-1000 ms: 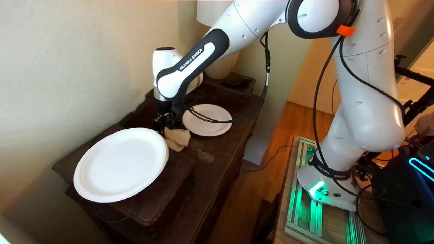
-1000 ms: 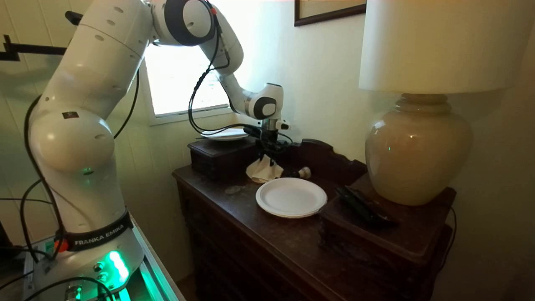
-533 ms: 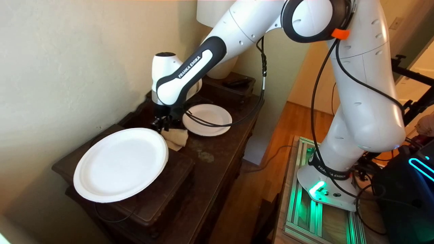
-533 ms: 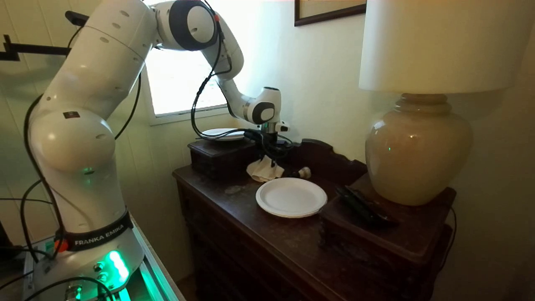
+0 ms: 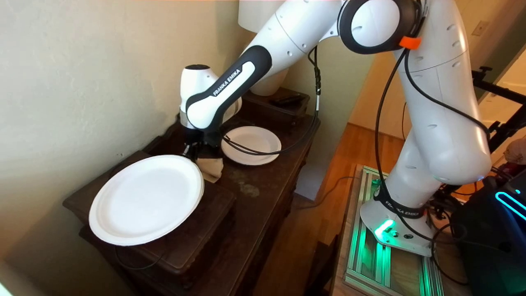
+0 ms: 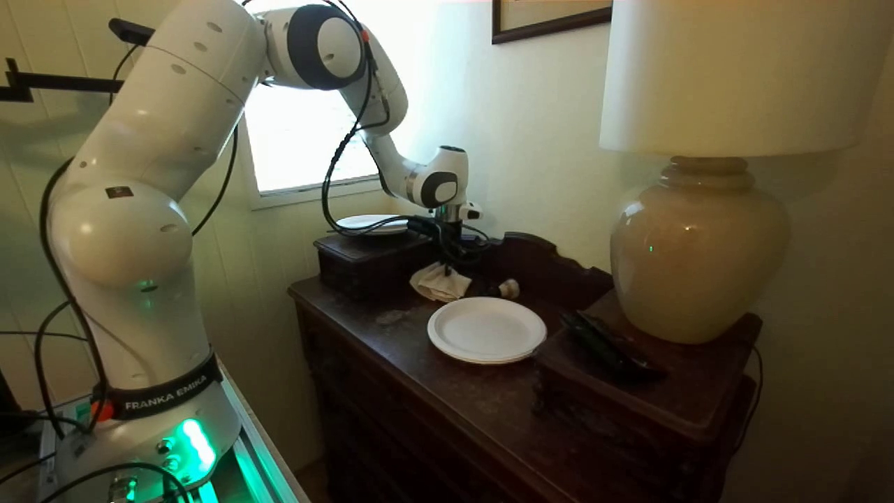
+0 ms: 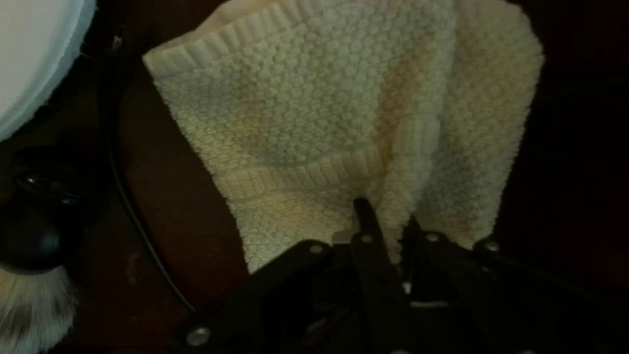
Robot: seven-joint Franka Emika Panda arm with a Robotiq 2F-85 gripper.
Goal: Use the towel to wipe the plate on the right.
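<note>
The towel (image 7: 304,108) is cream, waffle-textured and folded, with faint brownish marks; it lies on the dresser between two plates. My gripper (image 7: 387,209) points down at it, and a ridge of the cloth is pinched between the dark fingers. In both exterior views the towel (image 5: 211,167) (image 6: 441,283) sits just under the gripper (image 6: 448,267), whose tips are partly hidden. White and round, the plate on the right (image 6: 487,330) rests flat on the dresser beside the towel. Its rim shows at the upper left of the wrist view as a plate (image 7: 34,54).
A larger-looking white plate (image 5: 146,200) stands on a raised box close to the gripper. A shaving brush (image 6: 508,288) and a thin cable (image 7: 130,211) lie beside the towel. A lamp (image 6: 698,258) and a dark remote (image 6: 607,346) occupy the far raised box. The wall is close behind.
The gripper has come down slightly and shifted a little toward the raised box with the larger-looking plate. Its fingers have shut on the towel, whose folds have shifted along with it.
</note>
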